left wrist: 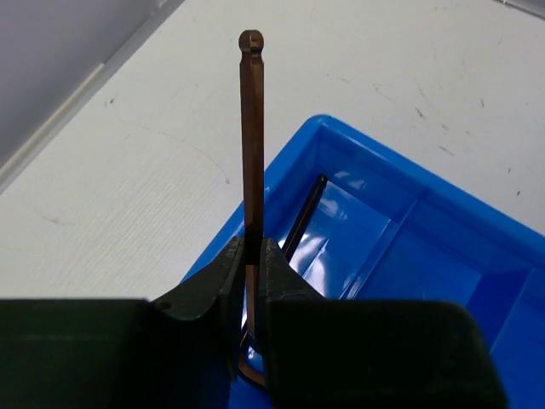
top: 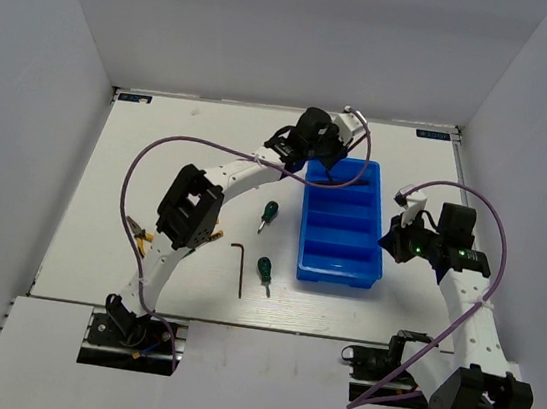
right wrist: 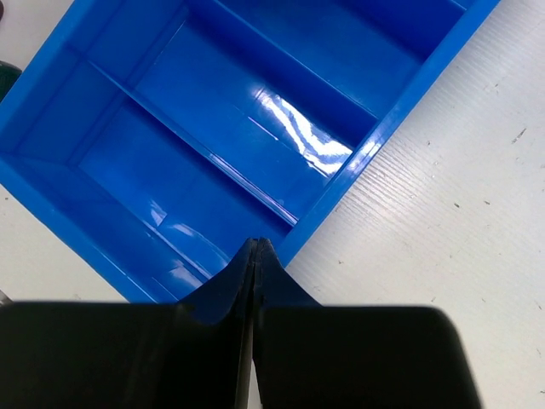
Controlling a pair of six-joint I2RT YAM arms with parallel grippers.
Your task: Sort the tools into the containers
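The blue tray [top: 341,246] has four long compartments. My left gripper [top: 326,167] is over its far left corner, shut on a brown hex key [left wrist: 251,128] that sticks straight out beyond the fingertips [left wrist: 252,247]. A second dark hex key [left wrist: 308,211] lies in the far compartment [top: 349,182]. A third hex key [top: 240,271] lies on the table. Two green-handled screwdrivers [top: 268,213] [top: 266,270] lie left of the tray. The yellow-handled pliers [top: 138,234] are partly hidden by the left arm. My right gripper [top: 396,239] is shut and empty at the tray's right rim [right wrist: 341,183]. The slim dark-green tool is not in view.
White walls close the table on the left, back and right. The left arm and its purple cable [top: 143,162] arch over the left half of the table. The three nearer tray compartments [right wrist: 213,111] hold nothing.
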